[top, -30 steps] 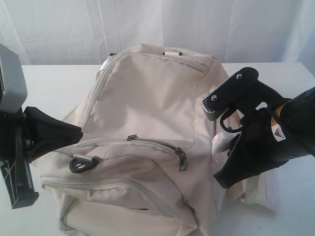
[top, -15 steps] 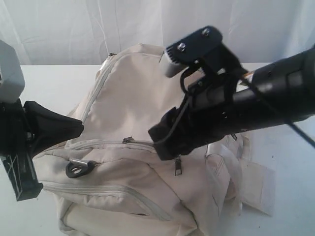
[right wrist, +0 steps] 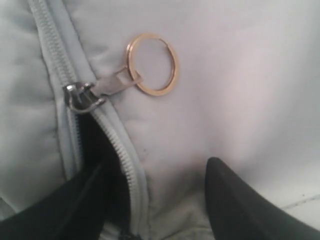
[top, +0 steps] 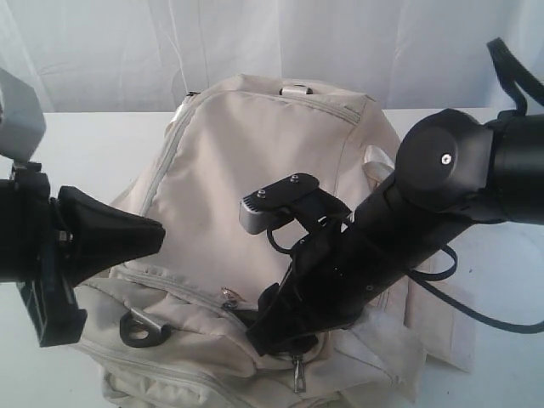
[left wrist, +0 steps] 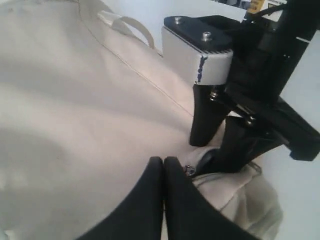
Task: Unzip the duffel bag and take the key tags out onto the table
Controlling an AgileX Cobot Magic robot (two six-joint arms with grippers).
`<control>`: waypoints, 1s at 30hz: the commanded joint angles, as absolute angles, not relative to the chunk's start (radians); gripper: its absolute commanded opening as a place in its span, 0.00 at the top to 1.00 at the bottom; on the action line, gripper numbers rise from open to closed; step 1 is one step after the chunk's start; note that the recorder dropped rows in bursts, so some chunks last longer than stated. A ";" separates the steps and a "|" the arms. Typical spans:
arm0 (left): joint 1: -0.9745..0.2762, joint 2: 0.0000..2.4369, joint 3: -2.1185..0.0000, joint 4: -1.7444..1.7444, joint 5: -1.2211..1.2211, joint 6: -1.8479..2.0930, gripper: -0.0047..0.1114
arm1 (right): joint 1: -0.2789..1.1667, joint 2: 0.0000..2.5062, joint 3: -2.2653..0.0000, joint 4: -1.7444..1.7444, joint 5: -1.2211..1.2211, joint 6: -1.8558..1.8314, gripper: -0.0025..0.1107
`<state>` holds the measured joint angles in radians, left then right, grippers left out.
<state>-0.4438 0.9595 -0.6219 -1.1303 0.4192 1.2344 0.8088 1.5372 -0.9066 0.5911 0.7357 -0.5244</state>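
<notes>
Swung down to the duffel bag (top: 255, 153), the right gripper (right wrist: 155, 197) gapes empty; closing here might miss the zipper pull (right wrist: 112, 82) just beyond its fingertips.

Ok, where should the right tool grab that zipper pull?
Probably the flat grey metal pull tab, between the grey zipper slider and the thin gold ring. Come straight down onto the cream fabric duffel bag, straddling the tab: it lies flat on the fabric, and the ring looks too thin to pinch.
</notes>
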 commanded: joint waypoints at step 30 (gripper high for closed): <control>-0.443 1.547 -0.960 -0.908 0.861 0.693 0.42 | 0.807 1.368 -0.966 0.455 1.201 -0.524 0.52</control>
<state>-0.4438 1.5364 -0.9544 -0.8913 0.8556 0.7150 0.8088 1.4034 -0.9654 0.5163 1.1556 -0.5739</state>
